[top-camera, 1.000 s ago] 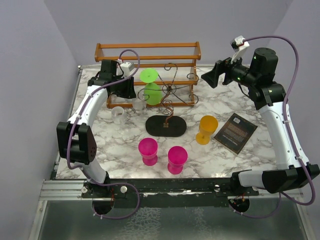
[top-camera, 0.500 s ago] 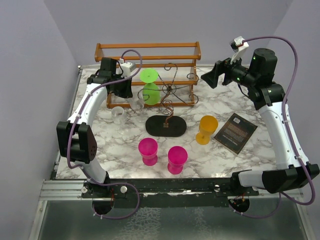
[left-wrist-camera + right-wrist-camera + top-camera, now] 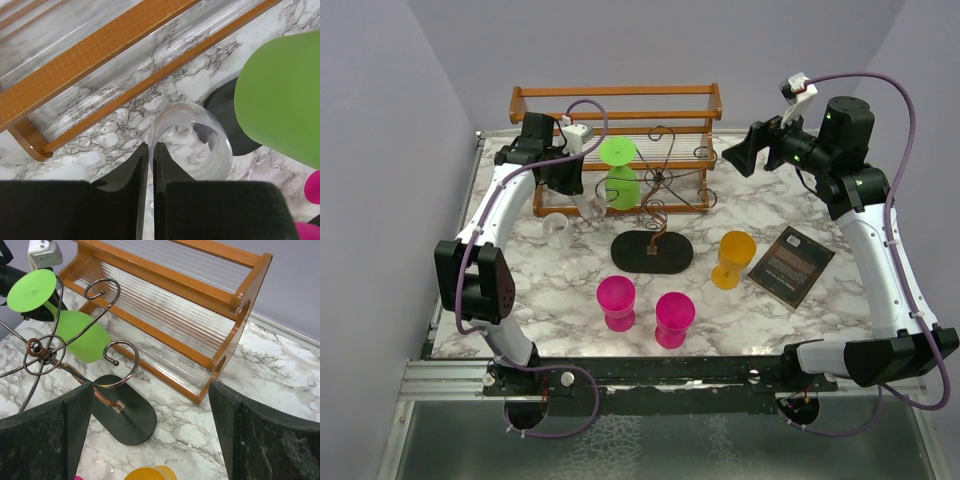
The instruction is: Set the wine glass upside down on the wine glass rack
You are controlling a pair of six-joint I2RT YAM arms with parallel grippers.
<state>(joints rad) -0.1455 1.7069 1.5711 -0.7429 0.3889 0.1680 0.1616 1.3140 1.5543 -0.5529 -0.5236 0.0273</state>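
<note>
1. The clear wine glass (image 3: 192,150) is at the back left of the table (image 3: 760,215), just left of the rack (image 3: 658,205) and just in front of the wooden shelf (image 3: 620,100). In the left wrist view its open mouth faces the camera and the stem shows through the bowl. Its long axis therefore runs from the wrist down toward the marble, mouth up and foot down, which is the wrong way round for hanging.
2. The left gripper (image 3: 150,150) is closed to a thin slit. The near wall of the bowl runs into that slit, so the gripper appears to pinch the rim with one finger inside and one outside.
3. The rack lies to the right of the held glass. A green glass (image 3: 623,180) already hangs foot-up on the rack arm behind the one nearest the gripper, whose curled end is free.
4. As I read it, the glass has to be turned over and carried right to a free hook. The left arm is far nearer for that.
5. The right gripper (image 3: 736,152) hangs high over the back right, jaws spread wide and holding nothing.
</note>
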